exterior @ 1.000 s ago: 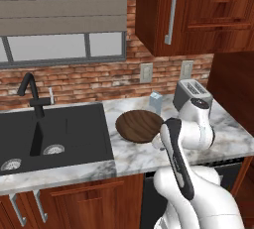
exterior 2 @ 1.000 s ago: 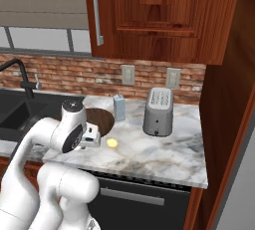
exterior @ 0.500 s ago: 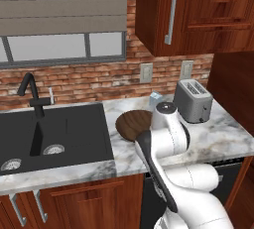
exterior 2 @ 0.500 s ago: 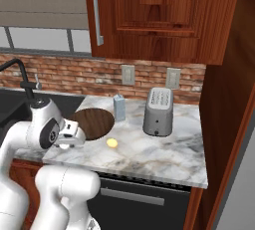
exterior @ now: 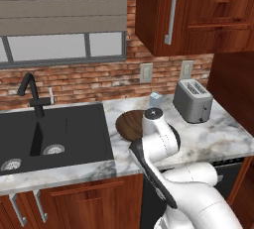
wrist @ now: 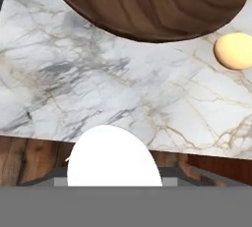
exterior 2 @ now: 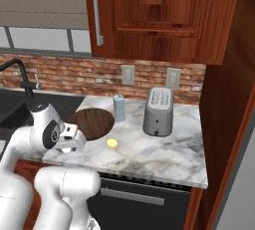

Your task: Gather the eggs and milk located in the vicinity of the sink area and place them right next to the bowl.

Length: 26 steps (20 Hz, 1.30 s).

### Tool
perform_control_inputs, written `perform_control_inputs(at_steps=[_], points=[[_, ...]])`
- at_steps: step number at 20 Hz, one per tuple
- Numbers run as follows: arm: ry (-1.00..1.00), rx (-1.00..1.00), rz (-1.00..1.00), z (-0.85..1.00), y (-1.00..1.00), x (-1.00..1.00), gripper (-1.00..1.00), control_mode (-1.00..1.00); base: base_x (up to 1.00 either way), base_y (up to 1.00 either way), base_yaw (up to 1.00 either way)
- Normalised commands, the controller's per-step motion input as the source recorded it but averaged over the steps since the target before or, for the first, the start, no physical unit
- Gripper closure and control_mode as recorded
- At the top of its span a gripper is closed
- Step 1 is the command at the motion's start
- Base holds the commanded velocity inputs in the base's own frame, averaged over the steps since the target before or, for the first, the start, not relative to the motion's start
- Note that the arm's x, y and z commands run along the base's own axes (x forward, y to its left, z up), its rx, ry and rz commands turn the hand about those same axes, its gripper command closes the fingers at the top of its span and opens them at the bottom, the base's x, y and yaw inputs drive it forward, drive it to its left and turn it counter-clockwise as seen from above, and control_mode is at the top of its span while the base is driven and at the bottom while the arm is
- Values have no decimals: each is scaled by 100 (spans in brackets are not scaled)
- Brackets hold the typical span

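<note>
Change since earlier: swung leftward in both base views, the white arm has carried its hand from the bowl's front right to the front edge of the table; egg, carton and bowl lie where they lay.

Pincer: the pincer (exterior 2: 75, 143) sits at the lower left of the right base view, at the end of the white arm, low over the table's front edge. Its tips are hidden, so I cannot tell how far open it is; a white egg shows in it.

Egg: the small pale yellow oval egg (wrist: 235, 50) lies at the right edge of the hand view on bare marble, just beside the bowl's rim and apart from it; in the right base view (exterior 2: 112, 143) it is centre left.

Bowl: the wide shallow dark brown wooden bowl (wrist: 147, 2) spans the top of the hand view; in the left base view (exterior: 130, 123) it is at centre, partly behind the arm.

Milk: the small upright pale blue-grey carton (exterior 2: 119, 107) stands just behind the bowl's far rim, towards the brick wall.

Table: the white-grey marble table (exterior 2: 164, 152) carries all three, plus a silver two-slot toaster (exterior 2: 158, 111), well to the right of the carton.

Sink: the matte black rectangular basin (exterior: 49, 129) at left holds no task item.

Progress: by my reading, egg and milk both already sit next to the bowl, but the white egg in the pincer is still to be set down there.
</note>
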Motion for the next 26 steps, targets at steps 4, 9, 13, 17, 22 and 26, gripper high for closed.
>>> perform_control_inputs(at_steps=[4, 9, 13, 17, 22, 26], points=[[26, 0, -2, -6, 7, 46, 100, -100, 0, 0, 0], [21, 0, -3, -12, 7, 41, 100, -100, 0, 0, 0], [13, 0, -4, -27, 4, 29, 100, -100, 0, 0, 0], [1, 0, -7, -34, 1, 8, 100, -100, 0, 0, 0], [0, 1, -11, -30, 0, 0, 100, -100, 0, 0, 0], [-1, 3, -12, -26, 0, 0, 100, -100, 0, 0, 0]])
